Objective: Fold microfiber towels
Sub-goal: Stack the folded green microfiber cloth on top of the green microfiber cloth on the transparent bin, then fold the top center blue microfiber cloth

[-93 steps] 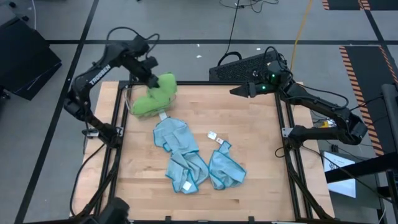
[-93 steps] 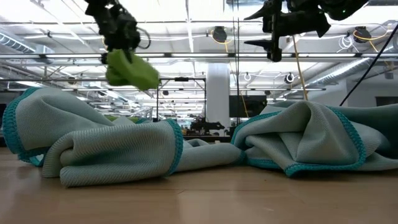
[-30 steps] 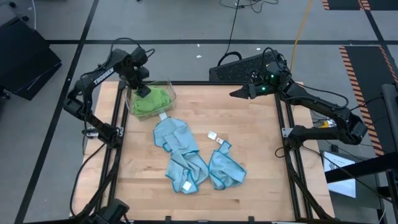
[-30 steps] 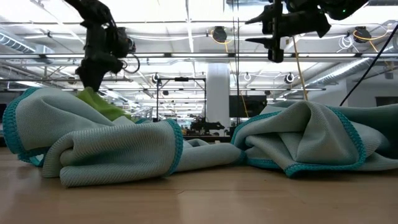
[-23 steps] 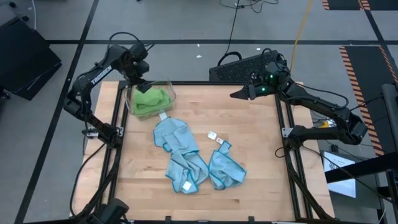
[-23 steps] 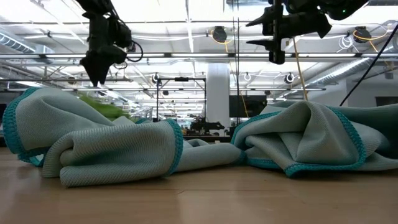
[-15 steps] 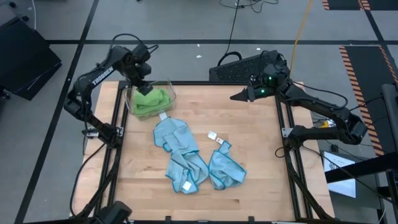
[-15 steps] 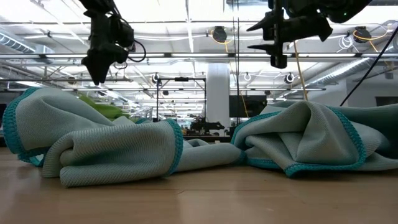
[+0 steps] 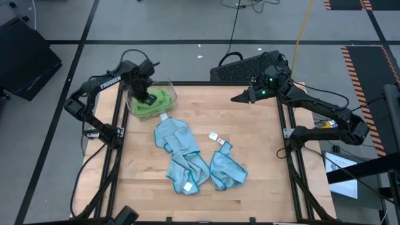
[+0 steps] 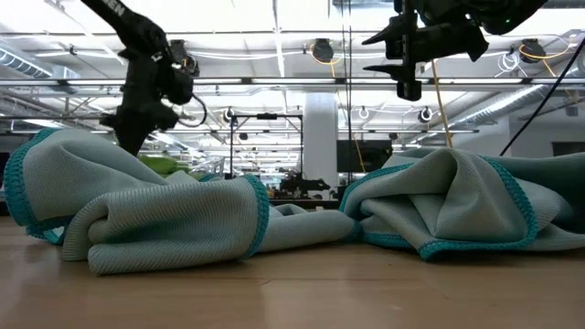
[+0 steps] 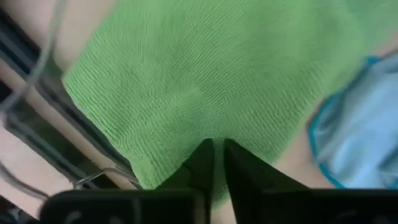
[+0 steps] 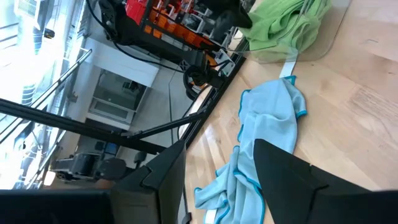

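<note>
At the table's far-left corner we see the left gripper point(image 9: 150, 99) down inside the clear plastic bin point(image 9: 170, 89), its fingers pressed nearly together with their tips on the lime green towels point(image 9: 159, 99), whose fine ribbed knit fills the left wrist view. White lettering on that arm reads "TROSSEN". Mid-table lie three light blue towels point(image 9: 175, 137), soft, crumpled, edged in teal stitching, one showing a small white tag point(image 9: 213, 135). On the right, we see the right gripper point(image 9: 235, 97) hanging above the far edge, fingers parted and holding nothing.
</note>
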